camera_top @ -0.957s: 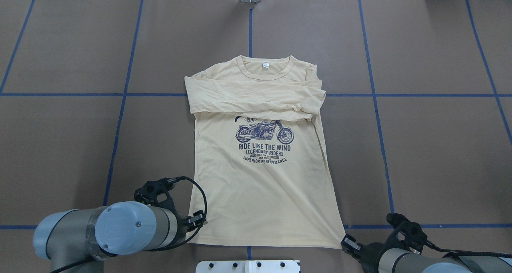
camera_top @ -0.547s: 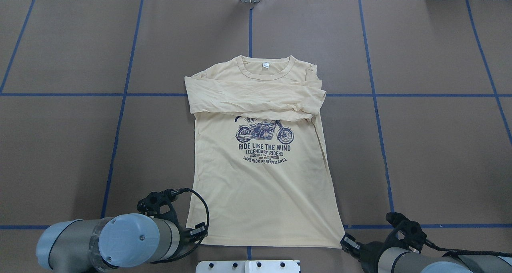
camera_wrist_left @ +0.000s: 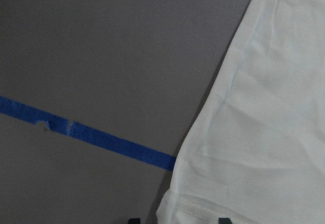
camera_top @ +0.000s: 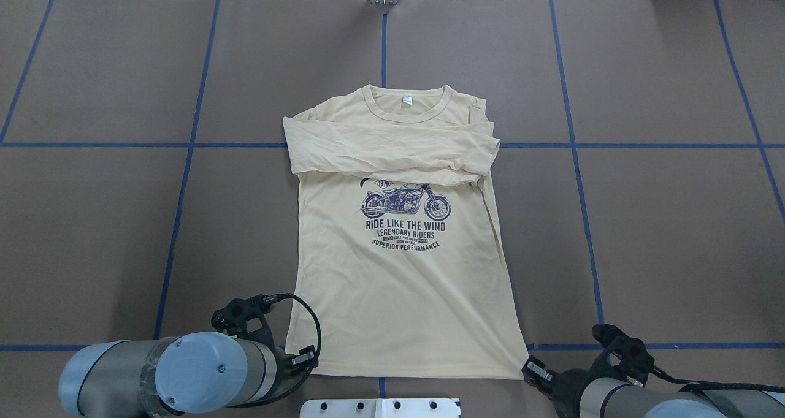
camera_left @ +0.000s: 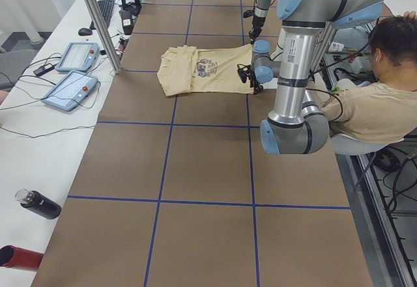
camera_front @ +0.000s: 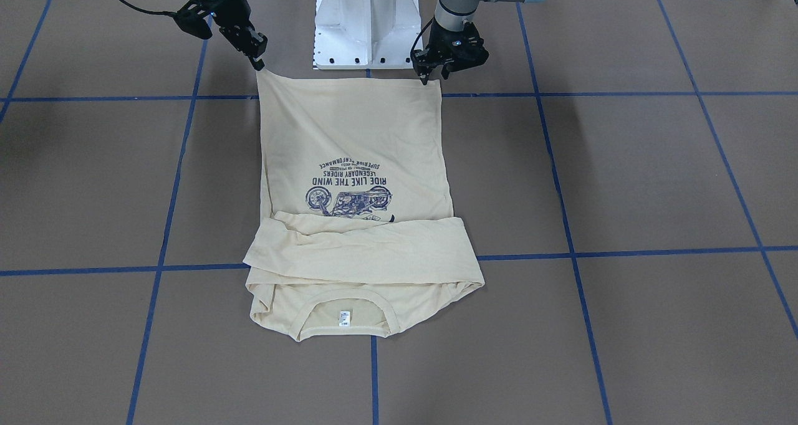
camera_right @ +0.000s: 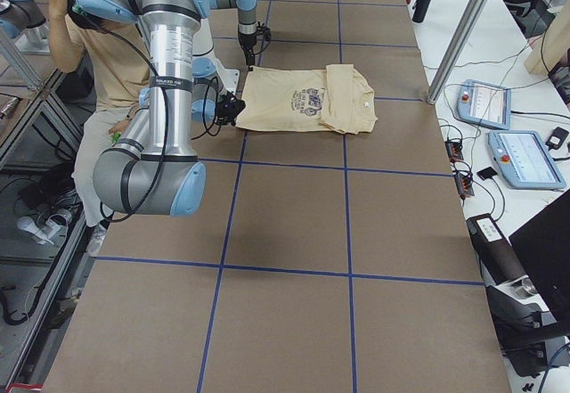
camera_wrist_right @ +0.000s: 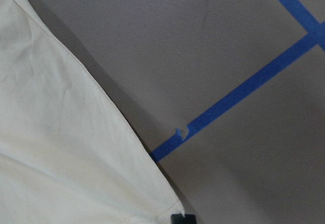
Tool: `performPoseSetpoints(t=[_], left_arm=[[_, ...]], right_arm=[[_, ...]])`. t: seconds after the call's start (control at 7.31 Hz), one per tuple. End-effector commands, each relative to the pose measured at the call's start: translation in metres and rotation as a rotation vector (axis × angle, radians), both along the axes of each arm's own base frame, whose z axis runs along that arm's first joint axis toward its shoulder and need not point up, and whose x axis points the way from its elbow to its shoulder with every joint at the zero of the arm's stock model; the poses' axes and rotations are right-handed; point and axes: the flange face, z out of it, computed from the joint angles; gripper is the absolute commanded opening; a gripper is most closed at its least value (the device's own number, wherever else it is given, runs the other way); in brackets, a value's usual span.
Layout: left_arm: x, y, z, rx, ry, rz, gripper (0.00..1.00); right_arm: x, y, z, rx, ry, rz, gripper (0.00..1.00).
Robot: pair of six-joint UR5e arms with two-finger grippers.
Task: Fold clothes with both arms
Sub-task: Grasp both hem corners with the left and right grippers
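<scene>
The pale cream-yellow shirt (camera_top: 398,283) lies flat on the brown table, print side up, neckline at the far side, both long sleeves folded across the chest (camera_front: 361,250). My left gripper (camera_front: 431,76) is open at the hem corner on its side; in the left wrist view (camera_wrist_left: 177,221) its two fingertips stand apart on either side of the hem edge (camera_wrist_left: 264,132). My right gripper (camera_front: 259,63) is at the other hem corner; in the right wrist view (camera_wrist_right: 183,218) its tips show as one dark block on the corner of the cloth (camera_wrist_right: 61,148), shut on it.
The white pedestal base (camera_front: 366,26) stands just behind the hem. Blue tape lines (camera_top: 576,145) cross the table. A seated person (camera_left: 378,105) is behind the robot. Teach pendants (camera_left: 71,72) and a bottle (camera_left: 39,204) lie on the side bench.
My left arm has drawn back toward the robot's side and settled at the hem corner. The right arm and the shirt have hardly moved.
</scene>
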Motion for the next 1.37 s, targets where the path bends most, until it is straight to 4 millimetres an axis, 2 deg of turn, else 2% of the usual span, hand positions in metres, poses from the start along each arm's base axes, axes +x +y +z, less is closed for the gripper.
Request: performPoseSetpoints(t=[0.0,0.14,0.27,0.41,0.82,0.96,1.23], left_arm=[[-0.001,0.0,0.006,-0.001,-0.01,0.0,0.54],[-0.003,0.001,0.006,-0.001,-0.01,0.0,0.47],[-0.003,0.001,0.006,-0.002,-0.01,0.002,0.21],[-0.003,0.001,0.005,-0.003,-0.009,0.001,0.0],[-0.007,-0.001,0.005,-0.008,-0.006,-0.007,0.0],[-0.02,-0.003,-0.003,-0.008,0.016,-0.01,0.0],[-0.087,0.006,-0.013,-0.005,0.063,-0.006,0.0]], right_arm=[[0.001,-0.001,0.001,0.0,0.002,0.001,0.0],[0.001,-0.001,0.001,0.0,0.002,0.001,0.0],[0.001,-0.001,0.0,0.0,0.0,0.001,0.0],[0.001,-0.001,0.0,0.0,0.0,0.001,0.0],[0.001,-0.001,0.001,0.0,0.003,0.001,0.0],[0.001,-0.001,0.0,0.0,0.0,0.002,0.0],[0.005,-0.003,-0.008,0.0,-0.017,0.007,0.0]])
